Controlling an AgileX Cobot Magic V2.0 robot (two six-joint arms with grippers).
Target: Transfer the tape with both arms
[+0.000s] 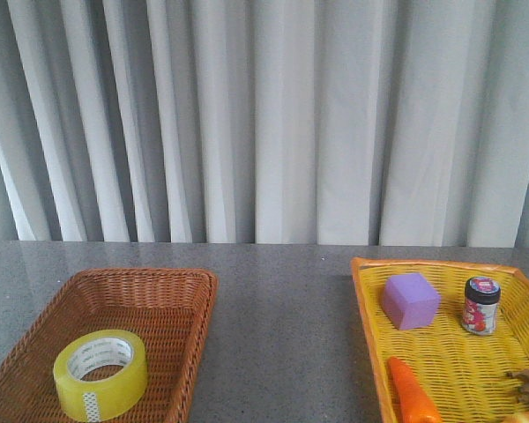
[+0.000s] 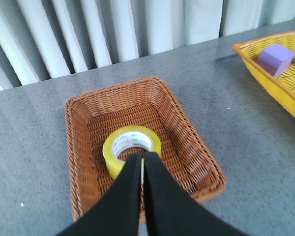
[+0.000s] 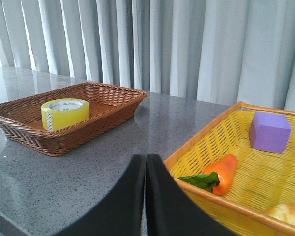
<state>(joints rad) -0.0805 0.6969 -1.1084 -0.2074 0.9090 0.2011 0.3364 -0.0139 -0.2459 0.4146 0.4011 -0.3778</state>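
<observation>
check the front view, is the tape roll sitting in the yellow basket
No, the tape lies flat in the brown wicker basket on the left, while the yellow basket on the right holds the purple cube and a small jar.

Left claw [image 2: 141,158] closed above tape [image 2: 131,150] lying flat in brown wicker basket [image 2: 78,123], yellow basket [image 2: 265,73] well apart

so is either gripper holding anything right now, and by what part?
Nothing held. Left gripper and right gripper are both shut on nothing; the yellow translucent tape roll lies flat in the brown wicker basket, ungripped.
</observation>
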